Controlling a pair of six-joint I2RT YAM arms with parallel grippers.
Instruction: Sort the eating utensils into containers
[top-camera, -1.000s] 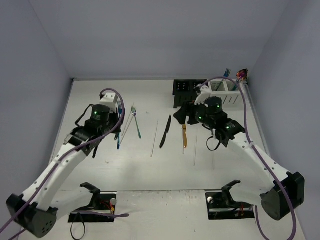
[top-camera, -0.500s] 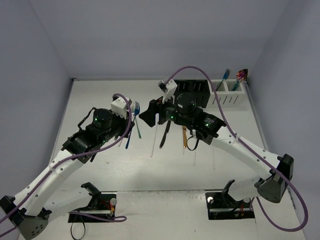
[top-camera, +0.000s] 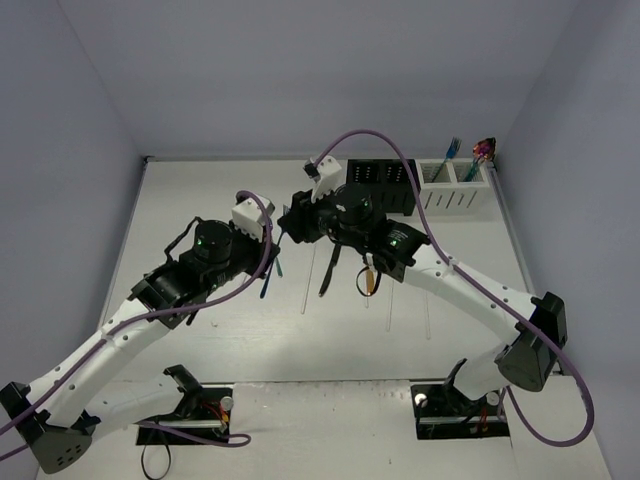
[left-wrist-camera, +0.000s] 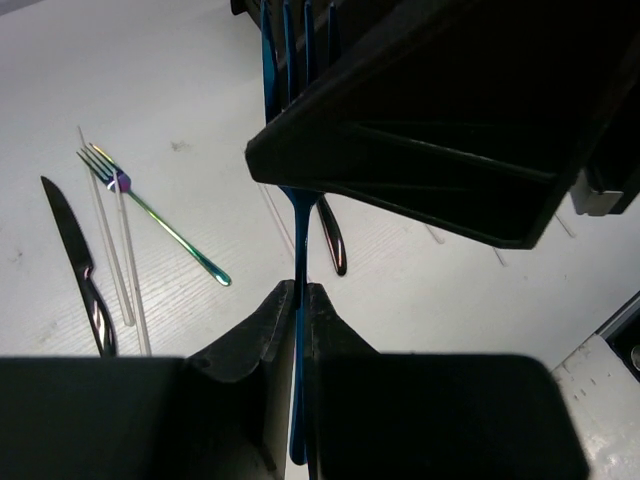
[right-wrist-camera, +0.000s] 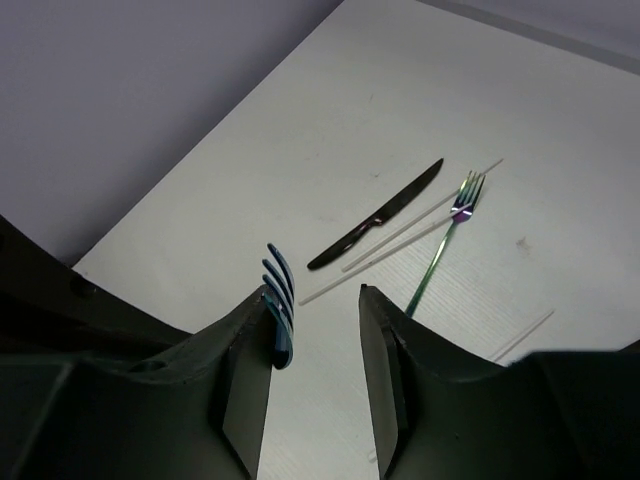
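Blue fork runs up the centre of the left wrist view, its handle clenched in the left gripper. Its tines sit within the spread, released right gripper, just beside the frame-left finger. In the top view, the black caddy and white caddy stand upper right.

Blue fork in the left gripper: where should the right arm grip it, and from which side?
Probably the neck just below the tines. The left gripper is shut on the handle of the blue fork, leaving the tine end free. Come from the tine end with the right gripper; its jaws stand open, the tines nearly against one finger, so centre first.
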